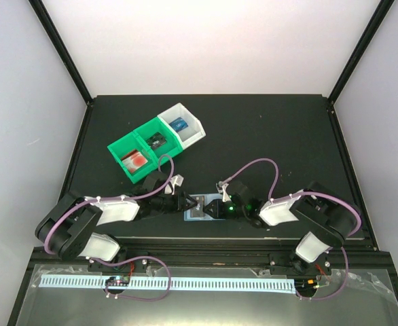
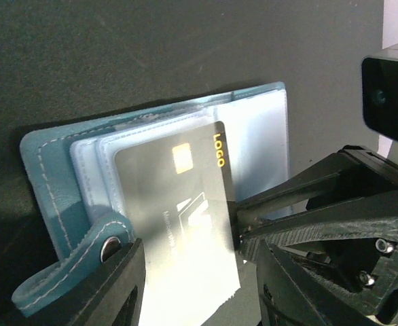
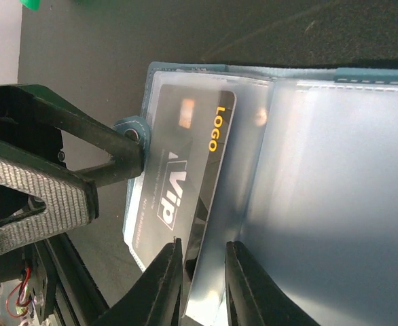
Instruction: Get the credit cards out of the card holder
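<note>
One black credit card [image 2: 175, 197] showing in card holder [image 1: 200, 208], open at front of bench [image 1: 287, 149] between both arms. Right fingers [image 3: 243, 292] part-open at card's lower end. Left fingers [image 2: 117, 292] part-spread astride card's lower end; grip cannot be told. Best course, by look: pin sleeve, close on card alone, draw straight along pocket, slowly. Other cards [image 1: 135, 160] lie in green bin [image 1: 121, 151] and white bin [image 1: 193, 132]. Matte black bench, pale walls, black frame posts.

Card holder [image 1: 193, 216] on table [image 1: 287, 136] near 6 o'c edge, card [image 2: 178, 204] in it. L gripper [image 1: 187, 202] at holder's 9, R gripper [image 1: 217, 207] at 3. Bins [image 1: 116, 148] at 11, w/ a card apiece.
</note>
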